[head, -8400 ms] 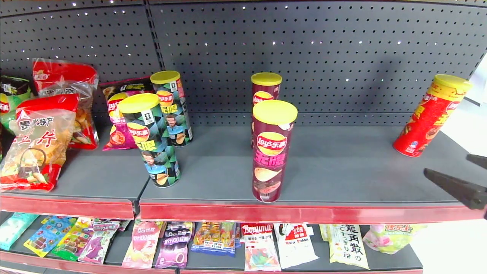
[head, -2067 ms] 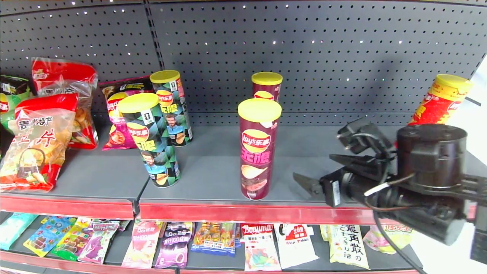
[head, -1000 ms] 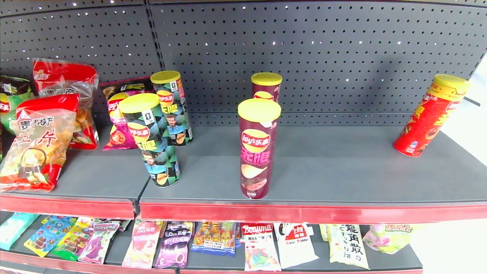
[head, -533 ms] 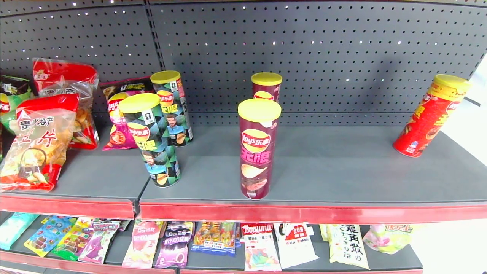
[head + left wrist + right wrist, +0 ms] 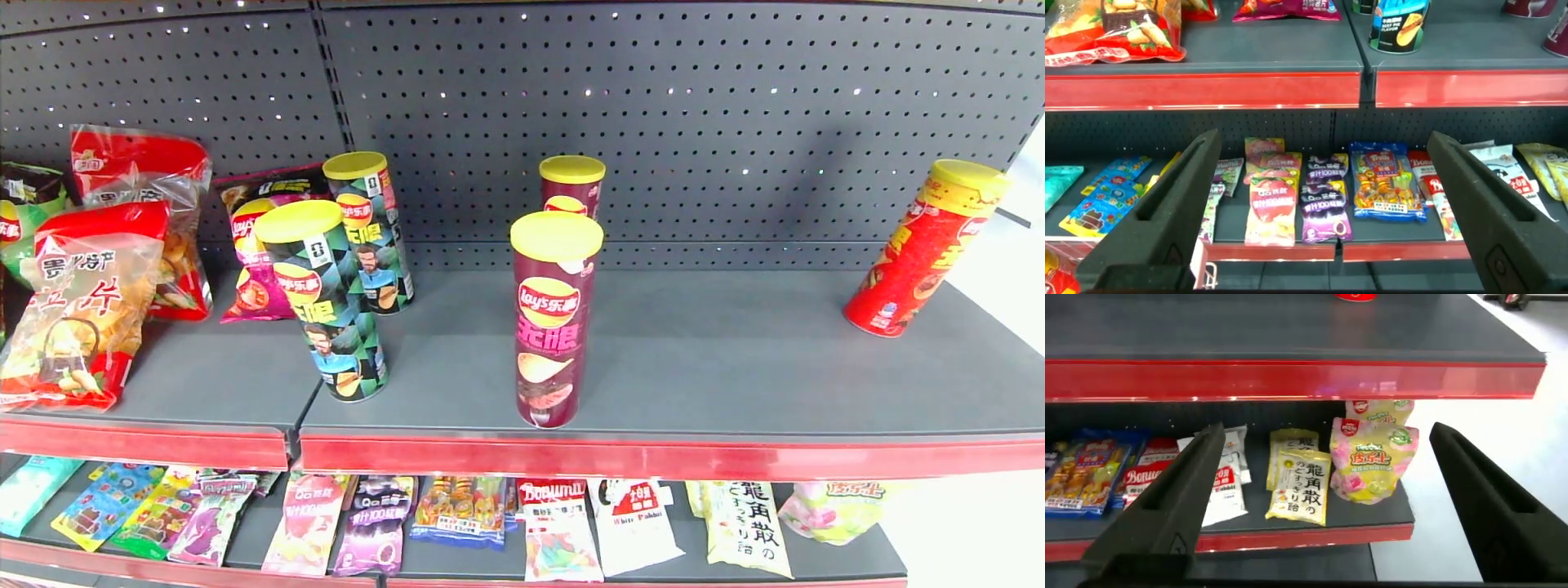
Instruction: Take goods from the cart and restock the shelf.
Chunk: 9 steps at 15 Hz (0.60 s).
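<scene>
So the tall maroon cardboard chip can with the yellow plastic lid (image 5: pixel 555 318) is standing upright near the red front lip of the grey metal upper shelf (image 5: pixel 735 367). It's sitting a bit further toward the robot's left than it was eight seconds back, so it's no longer lining up with its twin. Nothing's budging over the last second though.

The second maroon yellow-lidded can (image 5: pixel 571 181) is standing right behind it, by the pegboard. Two teal patterned cans with yellow lids (image 5: pixel 322 310) are standing off to the left of the maroon can, and a red can with a yellow lid (image 5: pixel 927 249) is looking tilted well off to its right.

The right gripper (image 5: pixel 1328 429) was hanging just right of the maroon can two seconds ago. It has pulled away and is now facing the lower shelf below that can, fingers spread wide and holding nothing, with a yellow-and-white sachet (image 5: pixel 1300 486) ahead of it. The left gripper (image 5: pixel 1323 140) is gaping wide and empty too, facing the flat candy packets (image 5: pixel 1323 204) below and left of the can.
</scene>
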Available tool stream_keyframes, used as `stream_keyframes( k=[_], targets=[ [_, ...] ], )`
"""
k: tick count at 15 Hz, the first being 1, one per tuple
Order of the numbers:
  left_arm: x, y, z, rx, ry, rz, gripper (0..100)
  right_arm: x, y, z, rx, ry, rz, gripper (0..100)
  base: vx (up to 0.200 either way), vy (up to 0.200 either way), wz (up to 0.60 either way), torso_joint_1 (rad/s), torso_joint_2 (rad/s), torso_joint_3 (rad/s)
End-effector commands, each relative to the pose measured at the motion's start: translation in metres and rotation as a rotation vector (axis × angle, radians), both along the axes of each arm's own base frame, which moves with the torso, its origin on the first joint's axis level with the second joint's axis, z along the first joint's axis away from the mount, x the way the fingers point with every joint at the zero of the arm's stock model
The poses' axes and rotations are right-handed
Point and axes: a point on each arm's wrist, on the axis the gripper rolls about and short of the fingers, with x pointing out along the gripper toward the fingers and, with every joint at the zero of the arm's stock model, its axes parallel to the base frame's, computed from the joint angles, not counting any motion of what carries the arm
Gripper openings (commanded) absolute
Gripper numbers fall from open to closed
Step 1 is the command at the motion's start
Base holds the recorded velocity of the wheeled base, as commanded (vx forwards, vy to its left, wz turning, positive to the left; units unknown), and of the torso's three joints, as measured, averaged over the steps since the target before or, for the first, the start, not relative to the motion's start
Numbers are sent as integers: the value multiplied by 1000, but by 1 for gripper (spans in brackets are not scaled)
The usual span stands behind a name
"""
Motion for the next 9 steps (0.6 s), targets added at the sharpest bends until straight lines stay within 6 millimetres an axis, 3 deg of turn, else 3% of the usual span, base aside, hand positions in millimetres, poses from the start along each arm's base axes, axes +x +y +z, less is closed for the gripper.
stream_keyframes(
  k=[1,3,5,6,9],
  targets=[
    [0,0,0,0,0,-1,100,2,0,0,2,21,14,100,0,0,0,0,0,0],
    [0,0,0,0,0,-1,100,3,0,0,24,39,15,100,0,0,0,0,0,0],
    [0,0,0,1,0,-1,100,-5,1,-2,19,-54,166,100,0,0,0,0,0,0],
    [0,0,0,1,0,-1,100,-8,2,-9,40,-21,204,100,0,0,0,0,0,0],
    [0,0,0,0,0,-1,100,-7,2,-8,57,-39,202,100,0,0,0,0,0,0]
  ],
)
